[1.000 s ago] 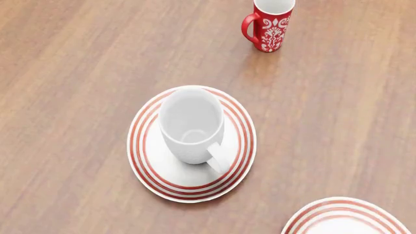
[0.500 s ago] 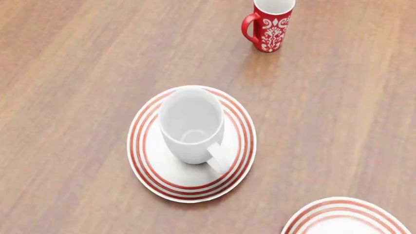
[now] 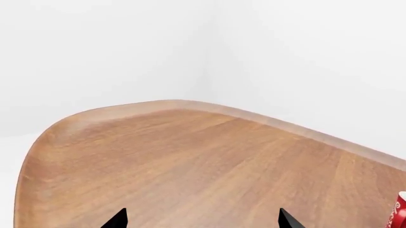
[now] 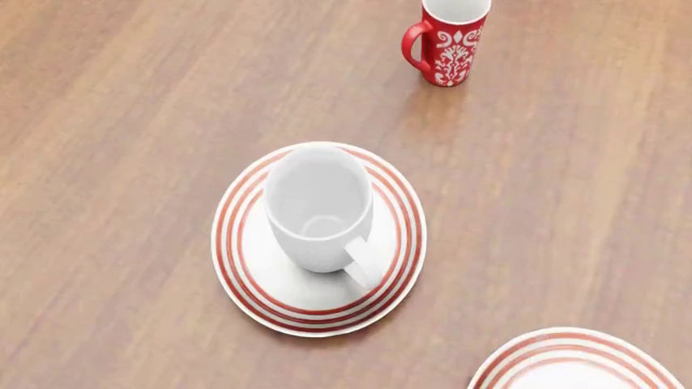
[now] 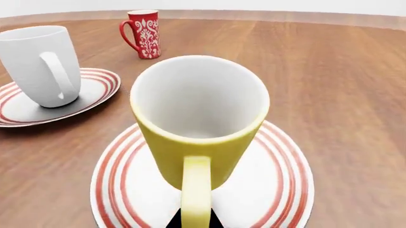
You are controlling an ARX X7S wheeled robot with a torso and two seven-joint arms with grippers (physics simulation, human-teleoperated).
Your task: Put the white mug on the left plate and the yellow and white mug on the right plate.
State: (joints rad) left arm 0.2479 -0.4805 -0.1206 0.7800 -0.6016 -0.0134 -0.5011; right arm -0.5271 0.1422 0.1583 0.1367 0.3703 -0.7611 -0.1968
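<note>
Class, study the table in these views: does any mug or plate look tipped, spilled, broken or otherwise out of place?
Nothing stands out. The white mug stands upright on the left plate, the yellow and white mug is upright over the right plate, and a red mug stands upright on the bare table. No spill or crack shows.

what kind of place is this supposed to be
Likely a bare simulated tabletop rather than a real room: a rounded wooden table against blank white walls, set only with mugs and red-ringed plates, like the white mug on the left plate.
</note>
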